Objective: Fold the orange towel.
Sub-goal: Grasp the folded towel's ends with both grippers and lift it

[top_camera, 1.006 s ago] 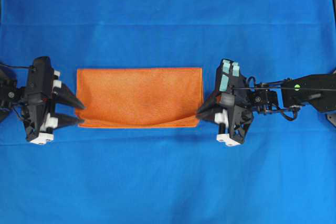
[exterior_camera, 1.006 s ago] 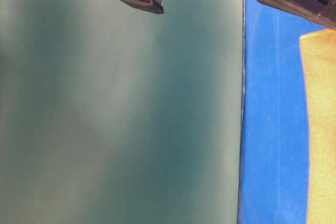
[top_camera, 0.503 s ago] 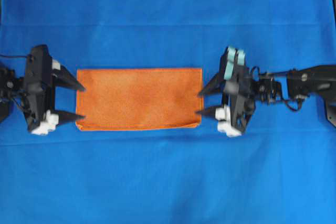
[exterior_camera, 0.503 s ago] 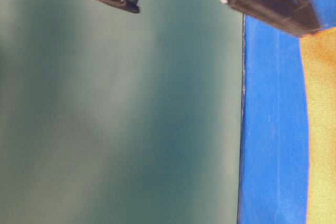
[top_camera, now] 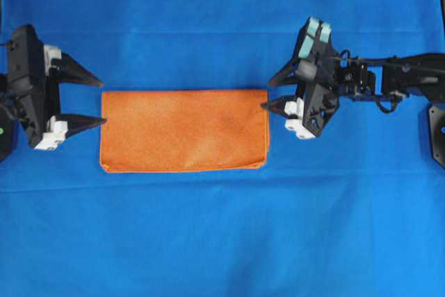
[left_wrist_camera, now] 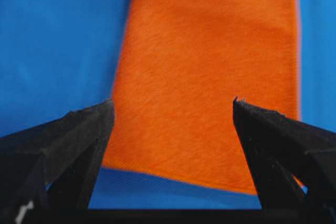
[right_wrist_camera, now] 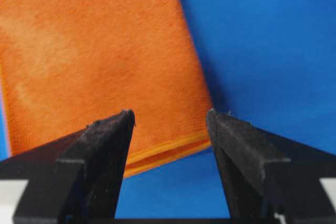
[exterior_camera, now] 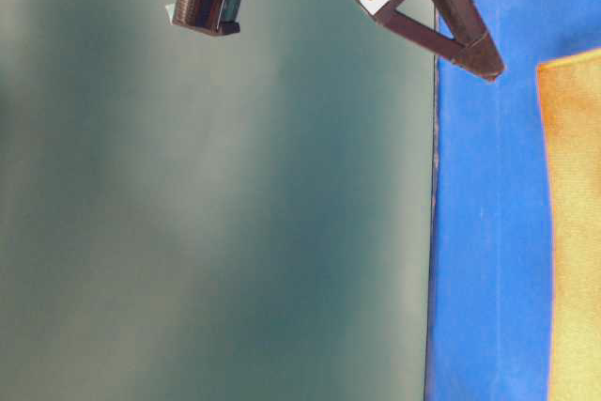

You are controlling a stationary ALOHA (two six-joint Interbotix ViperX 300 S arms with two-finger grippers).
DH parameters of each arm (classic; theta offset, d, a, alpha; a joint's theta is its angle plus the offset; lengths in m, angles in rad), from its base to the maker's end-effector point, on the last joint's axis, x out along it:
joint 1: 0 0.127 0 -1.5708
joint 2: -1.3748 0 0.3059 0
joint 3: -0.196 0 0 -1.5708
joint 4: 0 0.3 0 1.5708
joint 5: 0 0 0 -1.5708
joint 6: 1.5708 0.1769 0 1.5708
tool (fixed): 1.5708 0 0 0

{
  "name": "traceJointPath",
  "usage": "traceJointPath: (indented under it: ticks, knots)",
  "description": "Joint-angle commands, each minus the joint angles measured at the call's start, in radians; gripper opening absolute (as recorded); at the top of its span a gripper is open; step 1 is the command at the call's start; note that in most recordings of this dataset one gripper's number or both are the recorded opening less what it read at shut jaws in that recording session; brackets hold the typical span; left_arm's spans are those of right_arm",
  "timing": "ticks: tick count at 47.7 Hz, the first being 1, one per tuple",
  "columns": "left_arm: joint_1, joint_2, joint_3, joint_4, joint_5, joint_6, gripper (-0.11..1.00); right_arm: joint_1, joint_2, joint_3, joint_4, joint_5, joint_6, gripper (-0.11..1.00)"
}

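Blue cloth (top_camera: 222, 241) covers our table, the orange towel (top_camera: 184, 130) lies at its middle as a flat, halved rectangle, and with left gripper (top_camera: 89, 99) and right gripper (top_camera: 271, 93) spread empty at its short ends, we judge squared corners matter next.

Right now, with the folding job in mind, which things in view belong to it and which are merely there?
Part of the job:
- orange towel, lying as a flat rectangle
- left gripper, open, at its left end
- right gripper, open, at its right end

Merely there:
- blue cloth covering the table under everything
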Motion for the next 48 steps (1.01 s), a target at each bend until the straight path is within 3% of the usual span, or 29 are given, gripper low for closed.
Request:
traceJointPath:
  ticks: [1,16,22,27,35,39,46,48]
  knots:
    - [0.038,0.048,-0.011,0.000,-0.029,0.003,0.87,-0.014,0.011,-0.026,-0.003,-0.009,-0.005,0.61]
    - [0.130,0.334,-0.009,0.000,-0.233,0.006,0.86,-0.040,0.166,-0.055,-0.005,-0.072,-0.009,0.61]
    - [0.133,0.426,-0.035,0.000,-0.247,0.006,0.83,-0.041,0.184,-0.058,-0.003,-0.074,-0.009,0.60]
    - [0.133,0.459,-0.046,0.000,-0.244,0.006,0.68,-0.041,0.186,-0.058,-0.003,-0.072,-0.009,0.60]
    - [0.133,0.453,-0.035,0.000,-0.244,0.005,0.32,-0.041,0.186,-0.058,-0.005,-0.071,-0.009,0.57]
    - [0.133,0.449,-0.029,0.000,-0.244,0.005,0.22,-0.038,0.186,-0.055,-0.006,-0.069,-0.011,0.47]
    - [0.133,0.451,-0.034,0.000,-0.221,0.003,0.11,-0.031,0.186,-0.052,-0.012,-0.071,-0.011,0.09]
    - [0.133,0.454,-0.038,0.000,-0.212,0.002,0.08,-0.031,0.186,-0.052,-0.012,-0.071,-0.011,0.03]
